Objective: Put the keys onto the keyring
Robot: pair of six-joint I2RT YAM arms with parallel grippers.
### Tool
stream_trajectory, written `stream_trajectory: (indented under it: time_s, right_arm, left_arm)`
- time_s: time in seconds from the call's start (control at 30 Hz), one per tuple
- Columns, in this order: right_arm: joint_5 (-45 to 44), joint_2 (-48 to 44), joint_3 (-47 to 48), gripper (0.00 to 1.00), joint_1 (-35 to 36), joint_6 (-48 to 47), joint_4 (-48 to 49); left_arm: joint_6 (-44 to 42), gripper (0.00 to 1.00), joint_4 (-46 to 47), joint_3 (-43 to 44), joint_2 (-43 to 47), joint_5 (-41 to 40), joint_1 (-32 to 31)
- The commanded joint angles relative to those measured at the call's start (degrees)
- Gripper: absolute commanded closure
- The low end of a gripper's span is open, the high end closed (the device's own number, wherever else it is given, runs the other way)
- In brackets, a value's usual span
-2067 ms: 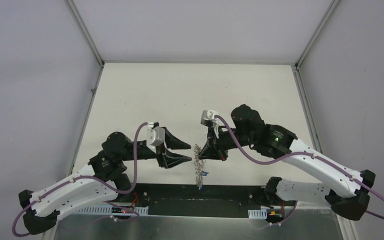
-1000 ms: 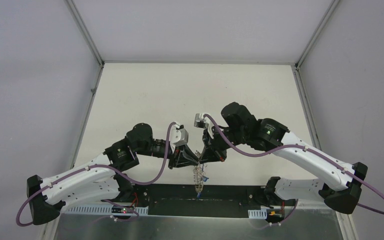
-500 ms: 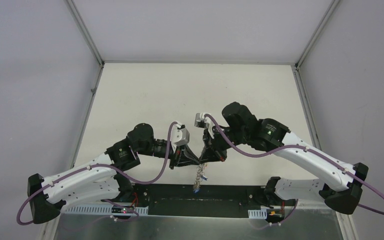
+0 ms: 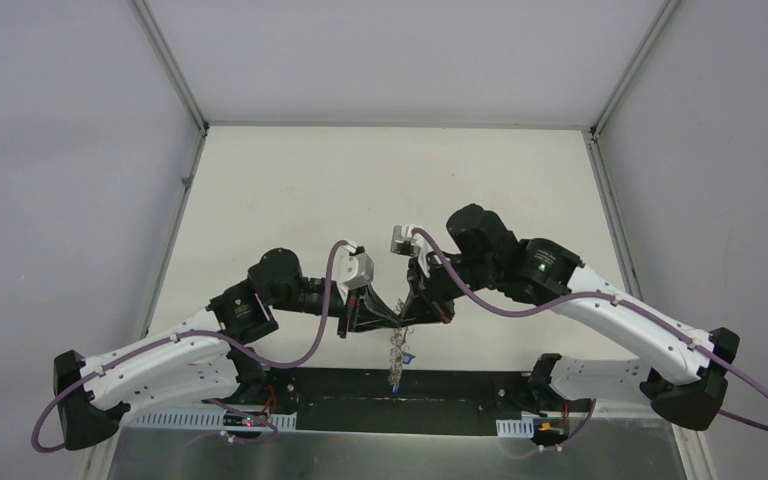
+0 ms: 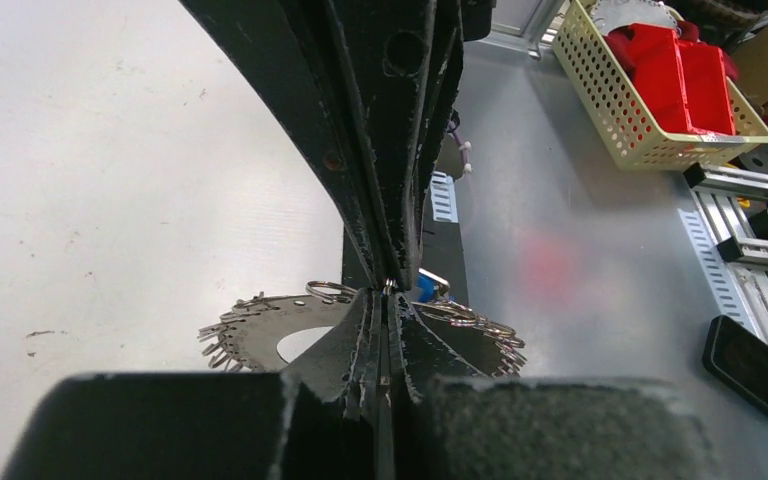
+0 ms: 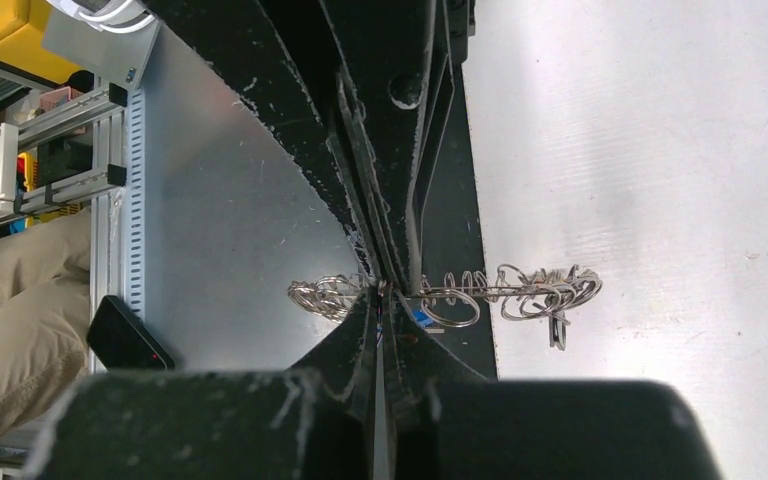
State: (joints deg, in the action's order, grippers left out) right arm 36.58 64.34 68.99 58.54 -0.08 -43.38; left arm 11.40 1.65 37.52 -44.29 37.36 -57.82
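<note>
- The left gripper (image 4: 391, 318) — wide open and apart two seconds ago — has swung in, its fingers now pinched together on the keyring (image 5: 260, 338).
- Its tips now sit just beside those of the right gripper (image 4: 408, 316).

Grey keyring (image 5: 260, 338), blue key tag (image 5: 423, 289)

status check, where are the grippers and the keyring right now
Both shut: left gripper and right gripper pinch the keyring tip to tip. Ring hangs below them, blue-tagged key on it. Nothing in the way.
</note>
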Motion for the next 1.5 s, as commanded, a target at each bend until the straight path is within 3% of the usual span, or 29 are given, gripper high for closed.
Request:
stream_trajectory:
  time_s: [0.0, 0.07, 0.27, 0.37, 0.57, 0.77, 1.0, 1.17, 1.47]
  right_arm:
    - [0.3, -1.6, 0.4, 1.00, 0.0, 1.3, 4.4]
    - [-0.5, -2.1, 0.4, 0.95, 0.0, 1.3, 4.4]
    - [-4.7, -5.5, -1.2, 0.54, 0.1, 2.5, 6.2]
    - [-6.2, -7.7, -2.9, 0.47, 0.1, 3.3, 8.2]
    - [-5.7, -9.5, -5.3, 0.48, 0.1, 4.4, 10.8]
    - [-4.8, -9.8, -6.5, 0.69, 0.0, 5.8, 13.5]
    - [-1.2, -8.7, -8.8, 0.70, 0.1, 9.6, 19.9]
    - [-0.6, -6.4, -9.3, 0.67, 0.1, 10.4, 19.0]
    - [-8.2, -11.6, -12.7, 0.40, 0.0, 9.5, 19.0]
  left_arm:
    - [0.6, 1.00, 5.5, 0.9, -0.3, 0.0, -0.6]
    - [0.5, 1.00, 5.1, 0.9, -0.2, -0.4, -0.6]
    - [0.0, 1.00, 3.9, 0.1, 2.7, -4.8, -0.6]
    - [-0.1, 1.00, 4.7, -0.8, 4.9, -6.3, -0.6]
    - [-0.2, 1.00, 12.0, -4.4, 8.9, -6.4, -0.6]
    - [1.1, 1.00, 24.6, -9.9, 12.1, -6.8, -0.5]
    - [3.5, 1.00, 38.4, -15.3, 14.0, -9.1, -0.6]
    - [3.7, 1.00, 38.2, -14.9, 14.3, -9.3, -0.6]
    - [4.1, 1.00, 28.2, -13.4, 14.5, -12.3, -0.6]
